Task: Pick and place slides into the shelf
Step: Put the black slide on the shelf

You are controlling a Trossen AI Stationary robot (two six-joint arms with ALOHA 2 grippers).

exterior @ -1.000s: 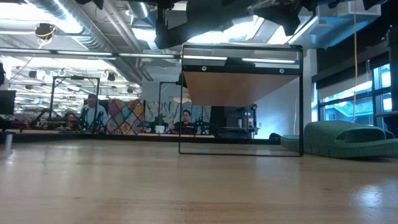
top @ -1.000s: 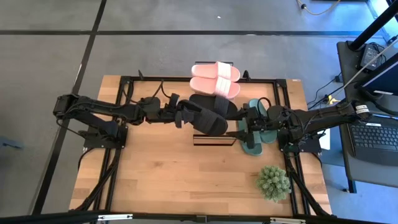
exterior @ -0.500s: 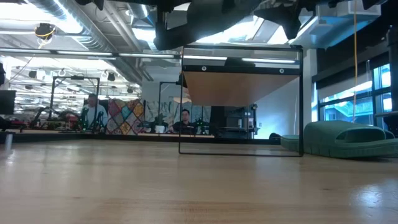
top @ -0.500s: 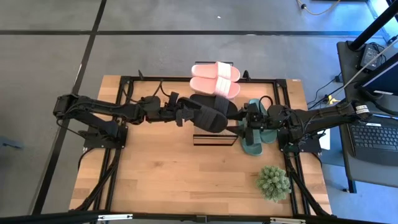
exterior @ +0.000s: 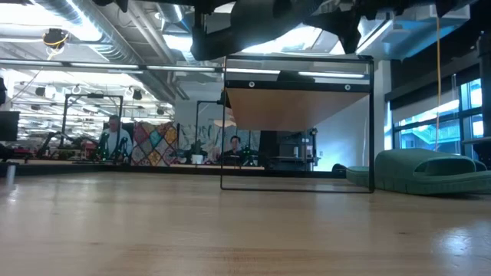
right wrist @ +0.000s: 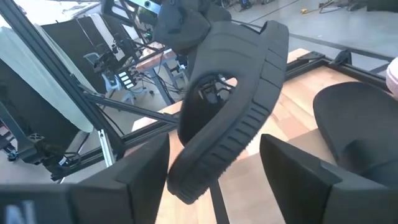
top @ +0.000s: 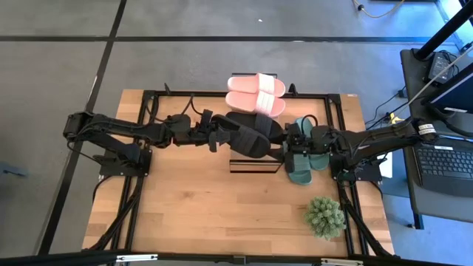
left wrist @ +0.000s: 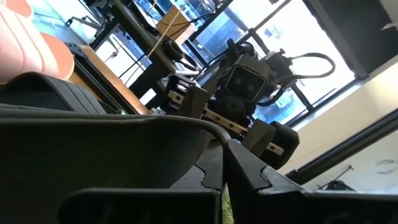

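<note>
Wooden tabletop (top: 192,207) under bright ceiling lights (exterior: 92,34)

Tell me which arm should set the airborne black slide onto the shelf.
Left, probably. The left gripper is shut on the black slide, held just above the shelf. The right gripper is open and empty, facing that slide beside the green slides.

- A robotics lab or workshop, open-plan and industrial.
- Exposed ducts (exterior: 115,34) and pipes run under the ceiling, with strip lights.
- Other metal rigs (exterior: 84,123) stand in rows behind the wooden table (top: 207,199), where a person (exterior: 113,138) is seen.
- Grey concrete floor (top: 59,52) marked with dark lines.
- A laptop (top: 443,159) and cables sit on a side desk.
</note>
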